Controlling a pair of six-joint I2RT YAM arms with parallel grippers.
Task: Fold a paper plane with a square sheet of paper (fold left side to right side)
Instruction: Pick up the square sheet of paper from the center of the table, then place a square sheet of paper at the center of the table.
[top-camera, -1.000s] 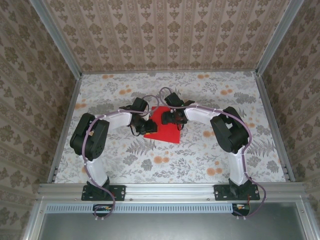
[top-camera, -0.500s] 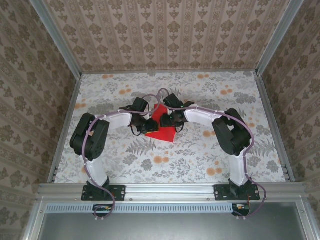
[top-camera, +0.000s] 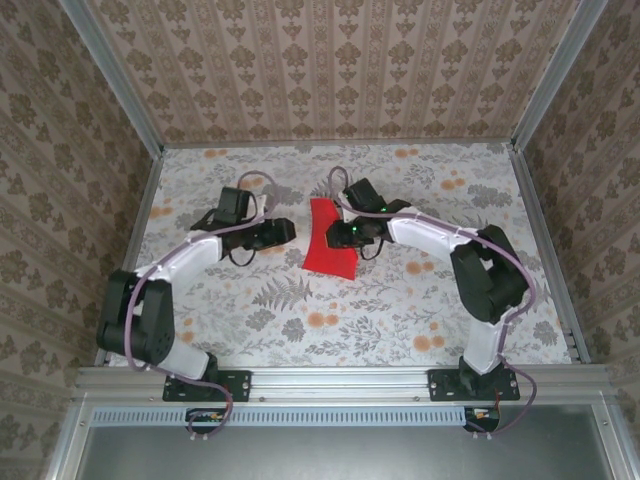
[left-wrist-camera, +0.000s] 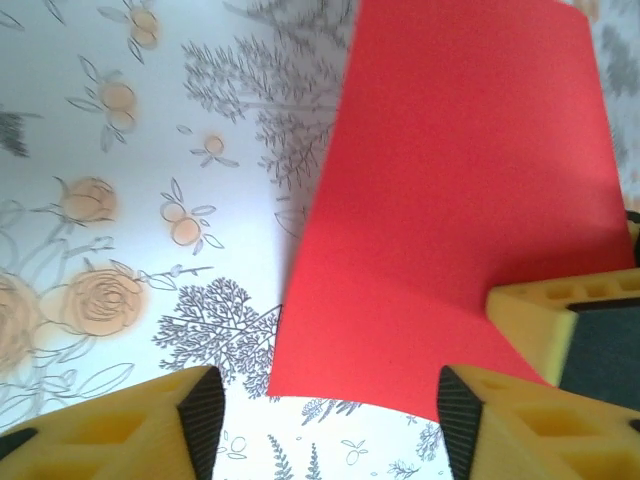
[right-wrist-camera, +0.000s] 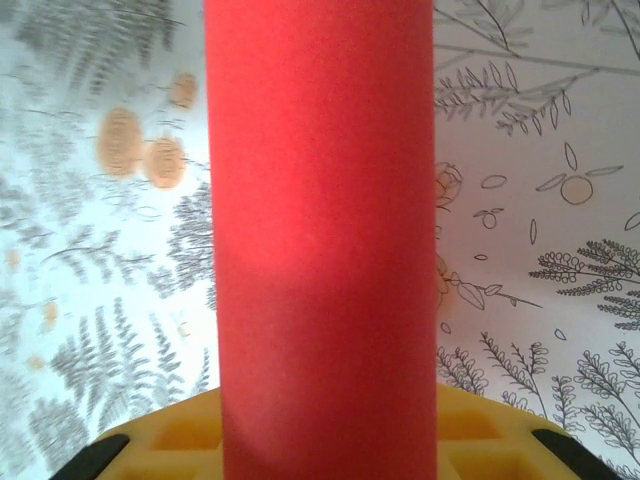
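The square sheet of paper (top-camera: 330, 243) is bright red and lies bent at the middle of the table, its far part curling upward. My right gripper (top-camera: 349, 236) is shut on the sheet's right edge. In the right wrist view the sheet (right-wrist-camera: 325, 250) rises as a curved red band over the yellow fingers (right-wrist-camera: 170, 440) and hides the gap between them. My left gripper (top-camera: 284, 232) stands open just left of the sheet and apart from it. In the left wrist view the left gripper (left-wrist-camera: 330, 425) has nothing between its pads, and the sheet's near corner (left-wrist-camera: 400, 250) lies ahead.
The floral tablecloth (top-camera: 250, 310) covers the table inside metal rails (top-camera: 340, 375). Patterned walls (top-camera: 330, 70) close in the back and sides. The right gripper's yellow finger (left-wrist-camera: 545, 320) shows at the sheet's right edge in the left wrist view.
My left gripper has opened, let go of the sheet and pulled back to the left. My right gripper has closed on the sheet, which now looks narrower and curled.
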